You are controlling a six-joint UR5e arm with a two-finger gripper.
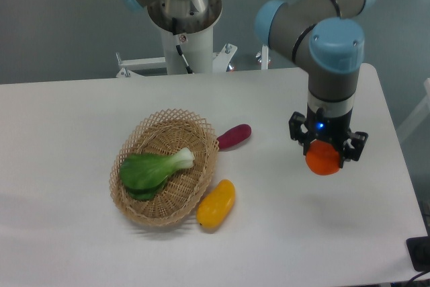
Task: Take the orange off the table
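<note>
The orange (324,160) is a small round bright-orange fruit held between the black fingers of my gripper (327,154) at the right side of the white table (67,139). The gripper points straight down and is shut on the orange. The fruit's top is hidden by the gripper body. A faint shadow lies on the table below it; the orange hangs well above the table.
A woven wicker basket (138,210) with a green bok choy (153,169) sits left of centre. A yellow-orange oblong fruit (216,203) lies by the basket's right rim. A purple oblong vegetable (234,136) lies behind it. The robot base (185,25) stands at the back edge.
</note>
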